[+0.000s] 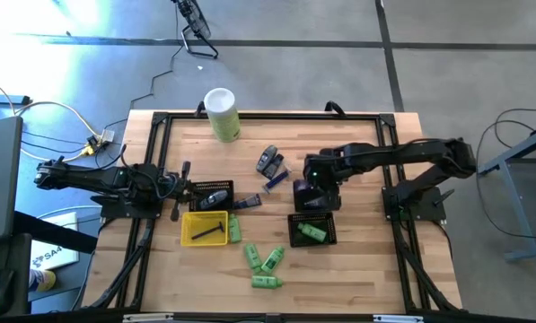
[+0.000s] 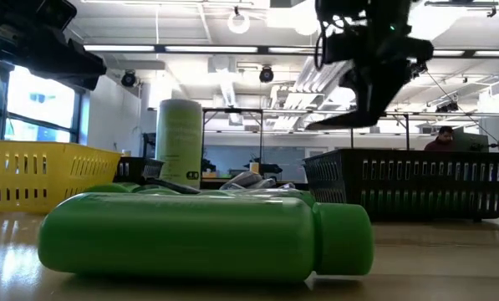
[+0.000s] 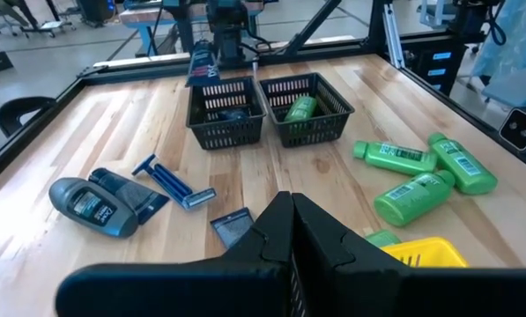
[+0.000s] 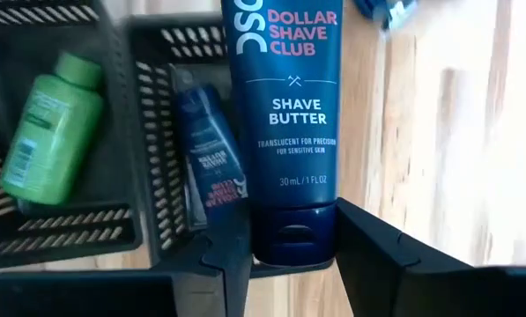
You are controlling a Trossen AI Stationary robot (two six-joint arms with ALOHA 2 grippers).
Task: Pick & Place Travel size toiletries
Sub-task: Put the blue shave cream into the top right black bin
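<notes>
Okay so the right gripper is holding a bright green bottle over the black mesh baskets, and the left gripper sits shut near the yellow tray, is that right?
Not quite. The right gripper holds a dark navy shave butter tube, not a green bottle; the right wrist view shows this. It is over the black mesh baskets, one of which holds a green bottle. The left gripper is shut, near the yellow tray.

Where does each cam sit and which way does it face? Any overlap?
High: overhead, straight down on the table; both arms show.
Low: table height, across a green bottle into the room; right hand above.
Left wrist: over the shut left hand, toward two black baskets.
Right wrist: down past the right hand holding the shave butter tube.
Shared: both wrist views show the basket's green bottle.
</notes>
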